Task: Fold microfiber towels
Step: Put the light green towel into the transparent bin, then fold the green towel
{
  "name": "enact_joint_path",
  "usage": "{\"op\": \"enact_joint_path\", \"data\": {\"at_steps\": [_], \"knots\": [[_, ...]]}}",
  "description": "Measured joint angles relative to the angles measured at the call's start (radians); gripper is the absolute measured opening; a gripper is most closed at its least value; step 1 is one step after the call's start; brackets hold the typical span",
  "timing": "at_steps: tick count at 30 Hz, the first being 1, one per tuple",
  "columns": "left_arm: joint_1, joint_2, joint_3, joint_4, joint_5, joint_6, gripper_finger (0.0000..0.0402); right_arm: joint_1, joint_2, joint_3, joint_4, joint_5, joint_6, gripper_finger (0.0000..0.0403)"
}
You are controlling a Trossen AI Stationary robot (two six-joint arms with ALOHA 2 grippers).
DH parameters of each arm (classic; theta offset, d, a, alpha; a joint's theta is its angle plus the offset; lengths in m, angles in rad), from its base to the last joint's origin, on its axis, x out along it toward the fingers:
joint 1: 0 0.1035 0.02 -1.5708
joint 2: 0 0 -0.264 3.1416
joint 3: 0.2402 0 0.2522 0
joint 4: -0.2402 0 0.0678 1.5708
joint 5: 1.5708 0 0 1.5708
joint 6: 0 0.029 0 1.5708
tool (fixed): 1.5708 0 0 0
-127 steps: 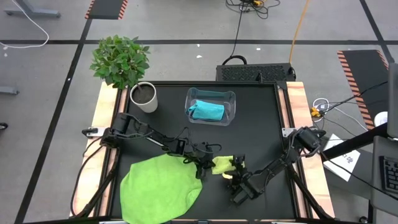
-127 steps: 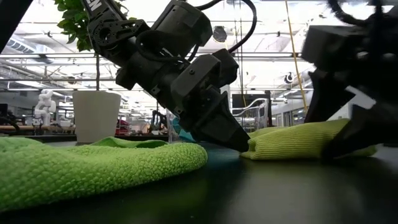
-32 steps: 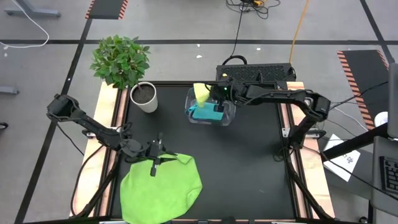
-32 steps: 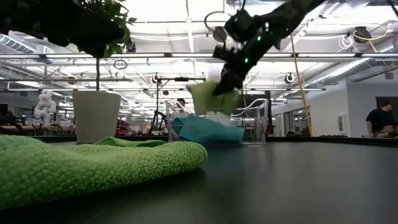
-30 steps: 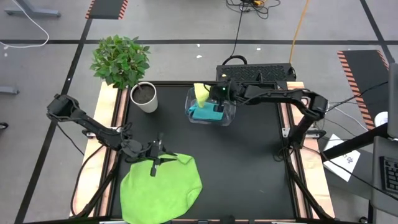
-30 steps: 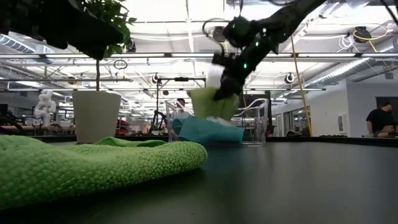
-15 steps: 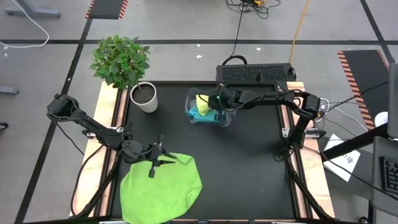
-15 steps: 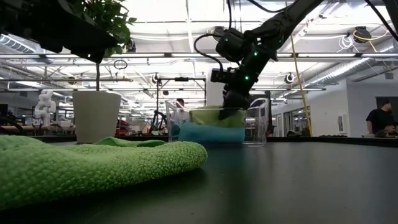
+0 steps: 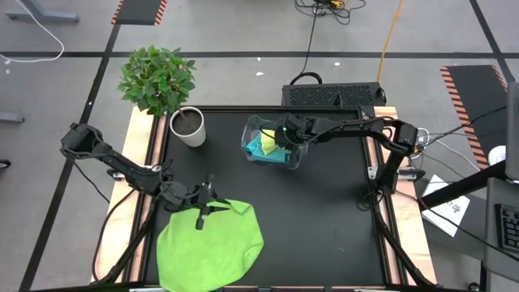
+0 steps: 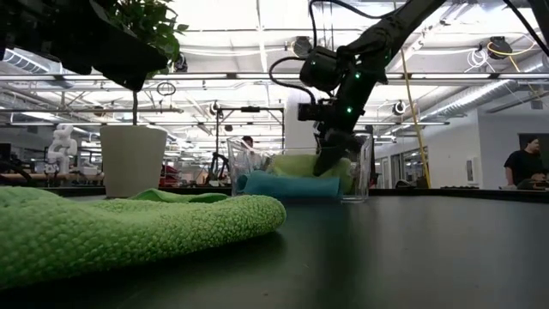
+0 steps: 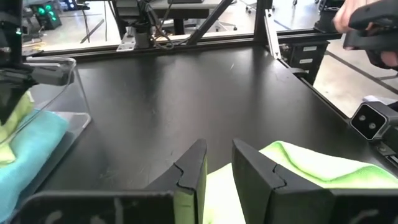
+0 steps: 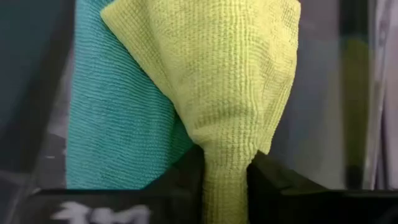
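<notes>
Clear plastic bin (image 9: pixel 248 147) at table's (image 9: pixel 324 211) back centre, folded turquoise towel (image 9: pixel 261 149) and pale yellow-green towel (image 9: pixel 268 138) inside. White plant pot (image 9: pixel 188 127) to its left. Bright green towel (image 9: pixel 209 255) spread front-left.

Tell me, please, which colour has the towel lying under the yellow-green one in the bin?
Turquoise blue. The turquoise towel shows best in the right wrist view.

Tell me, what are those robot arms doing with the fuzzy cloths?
The right gripper is reaching into the clear plastic bin at the back of the table, with the folded pale yellow-green towel between its fingers. That towel lies on top of the turquoise towel already in the bin. The left gripper waits low at the edge of the big bright green towel, which is spread out unfolded near the table's front.
</notes>
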Motion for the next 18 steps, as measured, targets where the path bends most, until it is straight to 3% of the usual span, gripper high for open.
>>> {"op": "enact_joint_path", "data": {"at_steps": [9,18], "knots": [[-0.001,0.000,0.000,0.002,-0.003,0.000,0.0076,0.000,-0.073,0.000,0.022,-0.028,0.026,0.0190],[-0.001,0.000,0.000,0.002,-0.002,-0.003,0.0076,0.009,-0.194,0.000,0.025,-0.026,0.091,0.0212]]}}
